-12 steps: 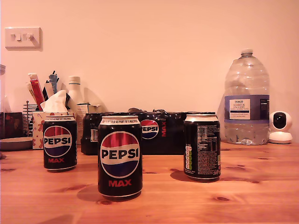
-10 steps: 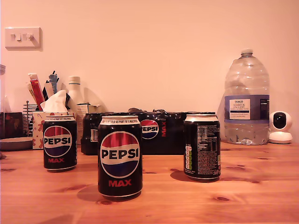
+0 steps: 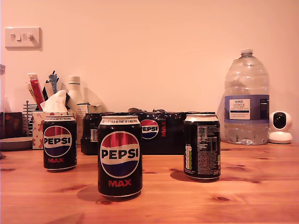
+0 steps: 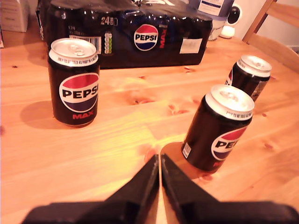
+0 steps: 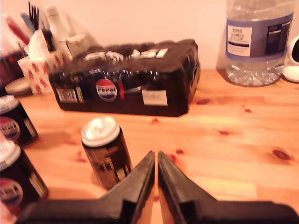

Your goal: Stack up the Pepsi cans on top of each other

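Note:
Three black Pepsi Max cans stand upright and apart on the wooden table [image 3: 261, 186]: one at the exterior view's left [image 3: 60, 142], one nearest the camera in the middle [image 3: 120, 156], and one at the exterior view's right [image 3: 202, 146] with its small print facing out. No arm shows in the exterior view. My first gripper [image 4: 160, 161] is shut on nothing, low over the table, close beside the middle can [image 4: 219, 128]. The other two cans [image 4: 74, 86] [image 4: 250, 74] stand farther off. My second gripper [image 5: 155, 158] is shut and empty, next to the print-side can [image 5: 106, 151].
The wide shrink-wrapped Pepsi multipack [image 3: 154, 130] lies behind the cans. A large water bottle [image 3: 246, 100] and a small white camera [image 3: 281, 127] stand at the exterior view's back right. A tissue box [image 3: 44, 123] and utensil holder [image 3: 39, 88] stand back left. A wooden chair [image 4: 275, 28] shows beyond the table.

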Motion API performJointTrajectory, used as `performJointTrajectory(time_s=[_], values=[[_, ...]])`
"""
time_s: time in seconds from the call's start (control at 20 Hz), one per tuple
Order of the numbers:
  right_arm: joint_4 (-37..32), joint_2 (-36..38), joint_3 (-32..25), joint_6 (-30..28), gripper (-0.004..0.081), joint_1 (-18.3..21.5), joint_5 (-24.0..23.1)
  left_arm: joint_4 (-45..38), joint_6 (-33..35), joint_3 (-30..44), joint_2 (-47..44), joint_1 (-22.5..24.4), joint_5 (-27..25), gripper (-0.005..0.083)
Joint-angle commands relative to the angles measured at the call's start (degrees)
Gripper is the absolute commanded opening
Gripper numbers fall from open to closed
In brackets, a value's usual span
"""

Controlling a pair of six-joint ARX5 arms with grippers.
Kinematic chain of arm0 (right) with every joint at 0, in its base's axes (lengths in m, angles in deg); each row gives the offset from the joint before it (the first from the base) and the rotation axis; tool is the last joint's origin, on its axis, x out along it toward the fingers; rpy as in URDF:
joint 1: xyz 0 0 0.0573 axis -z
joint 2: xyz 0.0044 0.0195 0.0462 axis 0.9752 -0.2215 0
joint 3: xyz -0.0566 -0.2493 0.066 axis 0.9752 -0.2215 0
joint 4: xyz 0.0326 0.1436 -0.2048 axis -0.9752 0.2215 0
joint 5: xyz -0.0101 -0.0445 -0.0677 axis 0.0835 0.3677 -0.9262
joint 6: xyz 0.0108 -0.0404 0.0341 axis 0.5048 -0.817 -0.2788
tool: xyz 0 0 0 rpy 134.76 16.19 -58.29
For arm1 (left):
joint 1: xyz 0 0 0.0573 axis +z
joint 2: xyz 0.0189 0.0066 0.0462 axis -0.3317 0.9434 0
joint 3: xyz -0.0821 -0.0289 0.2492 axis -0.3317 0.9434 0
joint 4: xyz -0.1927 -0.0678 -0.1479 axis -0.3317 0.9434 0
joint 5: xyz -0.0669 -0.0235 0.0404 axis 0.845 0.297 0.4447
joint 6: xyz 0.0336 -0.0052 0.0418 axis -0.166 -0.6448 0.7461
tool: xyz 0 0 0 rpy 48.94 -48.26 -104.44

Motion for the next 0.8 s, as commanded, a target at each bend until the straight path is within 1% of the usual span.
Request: performJointTrajectory(time_s=[0.0,0.15,0.25,0.45,0.55,0.6,0.65,0.7,0.75], values=[[-1.6,-0.2,-0.5,2.1,-0.0013,-0.2,1.2,-1.4,-0.5,0.8,0.2,-0.3,1.0,-0.0022],[-2.0,-0.2,-0.5,3.9,-0.0013,-0.6,4.9,-6.3,-0.5,0.8,0.2,-1.4,5.5,-0.0022],[-2.1,-0.7,-0.5,4.0,-0.0013,-1.5,6.7,-8.6,-0.5,0.8,0.2,-3.1,6.4,-0.0022],[-2.2,-2.7,-0.5,4.0,-0.0013,-3.8,8.0,-9.5,-0.2,0.8,0.3,-7.3,6.1,-0.0008],[-2.3,-4.2,-0.5,4.0,-0.0013,-5.4,8.0,-9.5,0.7,0.8,0.3,-8.5,3.7,-0.0007],[-2.3,-4.9,-0.5,3.9,-0.0013,-6.1,8.0,-9.7,0.7,0.8,0.3,-8.7,2.1,0.003],[-2.4,-5.6,-0.5,3.9,-0.0013,-6.8,8.0,-10.3,0.5,0.8,0.3,-8.7,1.0,0.0159],[-2.6,-6.2,-0.5,3.9,-0.0013,-7.5,8.3,-11.1,0.2,0.8,0.3,-8.8,-0.4,0.0373],[-2.9,-6.8,-0.5,3.9,-0.0013,-8.2,8.6,-12.2,-1.4,0.8,0.5,-8.8,-2.9,0.0561]])
